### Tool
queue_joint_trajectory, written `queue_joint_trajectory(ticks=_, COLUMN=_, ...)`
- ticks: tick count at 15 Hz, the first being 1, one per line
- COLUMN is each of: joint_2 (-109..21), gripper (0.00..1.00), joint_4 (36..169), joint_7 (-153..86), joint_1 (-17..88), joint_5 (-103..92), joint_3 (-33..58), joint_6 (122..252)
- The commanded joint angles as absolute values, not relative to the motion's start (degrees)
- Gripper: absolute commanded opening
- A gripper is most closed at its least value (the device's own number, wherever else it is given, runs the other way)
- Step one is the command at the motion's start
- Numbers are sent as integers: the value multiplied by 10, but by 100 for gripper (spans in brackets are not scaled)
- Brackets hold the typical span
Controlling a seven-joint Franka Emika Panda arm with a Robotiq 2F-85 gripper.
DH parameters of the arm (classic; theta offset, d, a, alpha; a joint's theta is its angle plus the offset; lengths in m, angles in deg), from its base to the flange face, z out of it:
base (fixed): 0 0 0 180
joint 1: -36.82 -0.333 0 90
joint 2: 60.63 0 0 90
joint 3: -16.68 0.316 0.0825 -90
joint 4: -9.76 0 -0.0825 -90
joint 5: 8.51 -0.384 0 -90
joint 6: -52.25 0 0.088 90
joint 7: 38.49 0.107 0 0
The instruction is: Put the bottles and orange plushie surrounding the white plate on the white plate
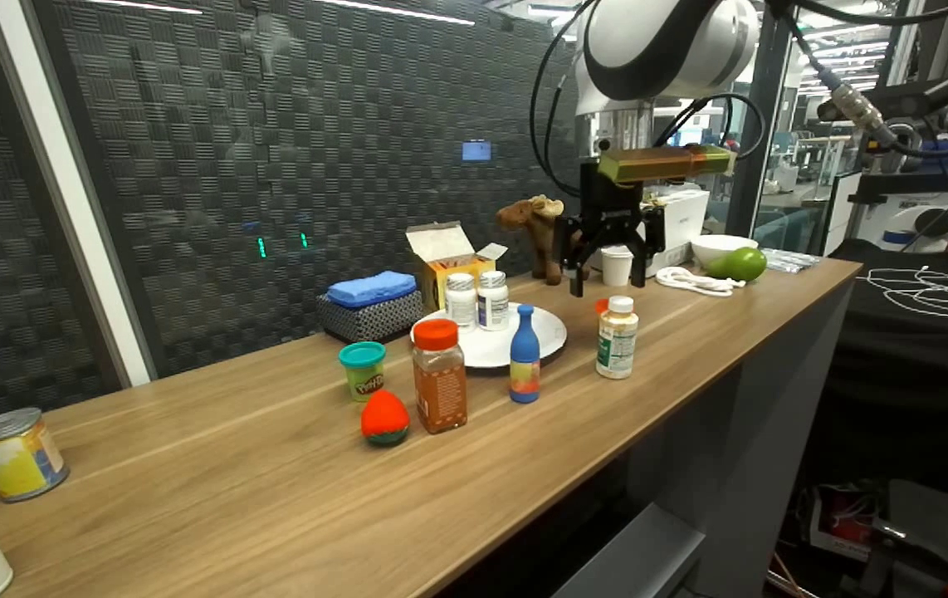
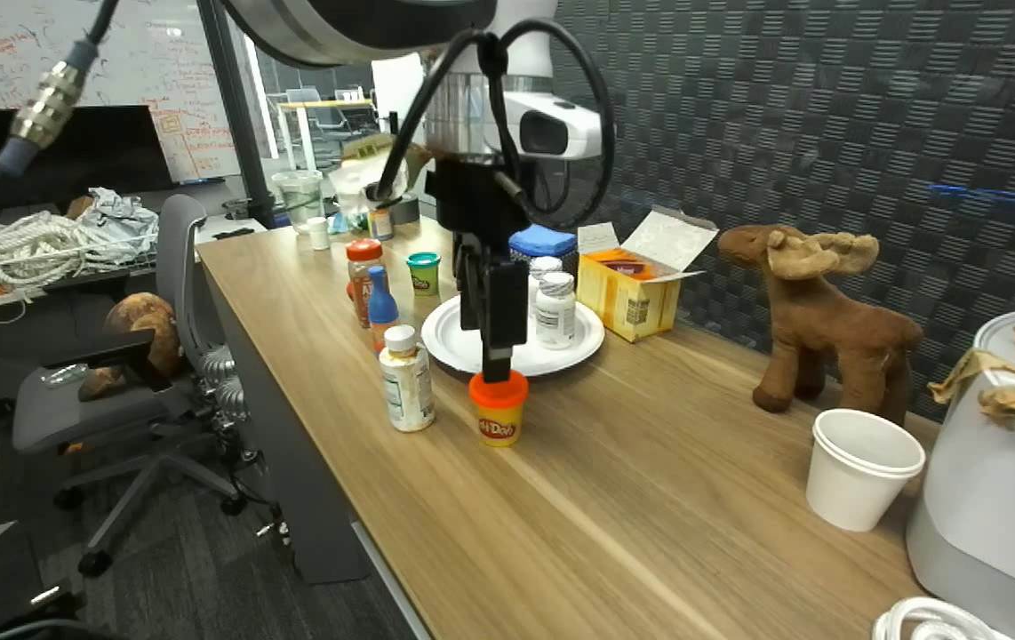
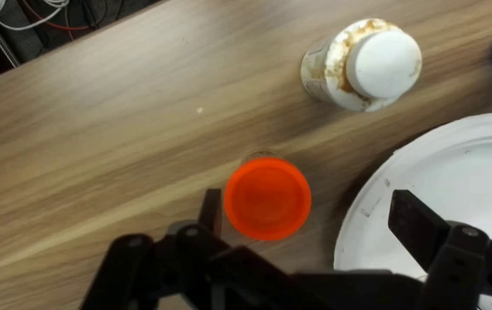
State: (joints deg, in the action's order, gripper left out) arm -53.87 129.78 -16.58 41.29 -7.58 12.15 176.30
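Wide apart and holding nothing, my gripper (image 1: 607,284) hangs above an orange-lidded yellow tub (image 2: 499,418). In the wrist view the orange lid (image 3: 267,198) lies between the fingers, nearer the left one; the right finger (image 3: 418,228) overlaps the white plate (image 3: 457,172). Two white bottles (image 1: 461,301) stand upright on the plate (image 1: 491,355). Around it on the table are a white bottle with a green label (image 1: 616,340), a blue bottle (image 1: 525,357), the red-lidded jar (image 1: 440,382) and the orange plushie (image 1: 385,418), which the jar mostly hides in an exterior view.
A green tub with a teal lid (image 1: 363,371) stands beside the jar. Behind the plate are an open yellow carton (image 2: 627,298), a patterned box with a blue cloth (image 1: 372,303) and a brown plush animal (image 2: 827,320). White cups (image 2: 859,471) stand farther along.
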Motion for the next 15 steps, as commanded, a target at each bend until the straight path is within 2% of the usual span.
queue_joint_trajectory(ticks=1, joint_2=-566, gripper=100, joint_4=1336, joint_7=-137, joint_1=407, joint_5=-68, joint_3=116, joint_6=1777)
queue_joint_trajectory(ticks=15, joint_2=-551, gripper=100, joint_4=1332, joint_7=-192, joint_1=415, joint_5=-90, joint_3=111, joint_6=1818)
